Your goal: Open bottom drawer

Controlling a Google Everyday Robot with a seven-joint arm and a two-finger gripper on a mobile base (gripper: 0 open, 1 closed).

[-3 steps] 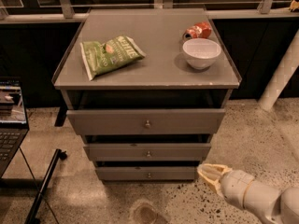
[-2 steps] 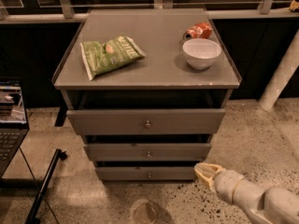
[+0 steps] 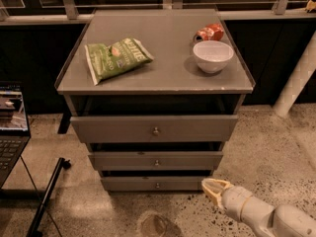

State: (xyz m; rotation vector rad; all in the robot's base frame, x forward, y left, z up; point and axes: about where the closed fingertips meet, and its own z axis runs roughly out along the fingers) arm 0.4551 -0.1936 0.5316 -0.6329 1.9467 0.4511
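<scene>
We see the gripper [image 3: 216,189] low, just by the right end of the bottom drawer [image 3: 157,183], its arm [image 3: 266,214] cut off by the lower right corner. The laptop [image 3: 11,127] runs off the left edge; the bowl [image 3: 213,56] hides part of the red can [image 3: 210,32].

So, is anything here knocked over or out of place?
Only the red can, which is lying on its side behind the white bowl at the back right of the cabinet top. Nothing looks spilled. The pincer hangs low by the right end of the bottom drawer.
</scene>
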